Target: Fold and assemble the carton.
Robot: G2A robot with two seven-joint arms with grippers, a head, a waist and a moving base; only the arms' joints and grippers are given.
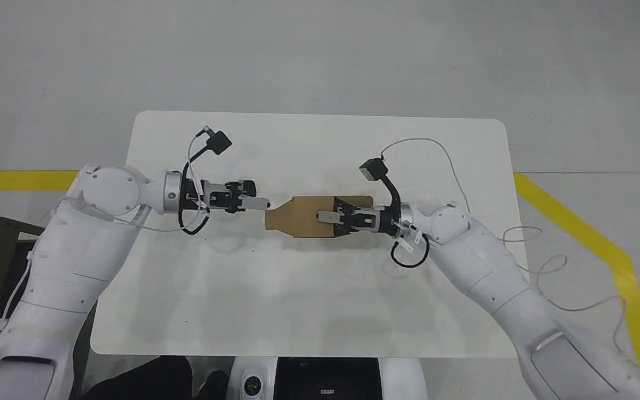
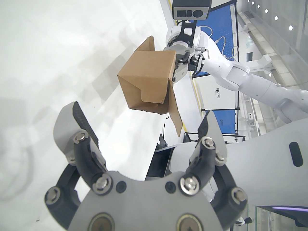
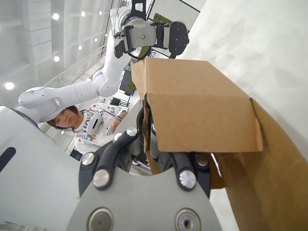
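— Where's the brown cardboard carton [image 1: 298, 212]?
— Over the middle of the white table [image 1: 320, 310], partly boxed, flaps loose. The right gripper [image 1: 328, 217] is clamped on its wall.
— And the left gripper [image 1: 262, 202]?
— Just left of it, jaws spread wide, empty.

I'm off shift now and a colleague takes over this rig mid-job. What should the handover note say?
Left gripper: open, empty, facing the carton's free end, apart from it.
Right gripper: shut on the carton, holding it by the other end over the table.
Done: the carton is opened into a box shape.
Left: at least two flaps stand out loose; fold them in and close the carton.
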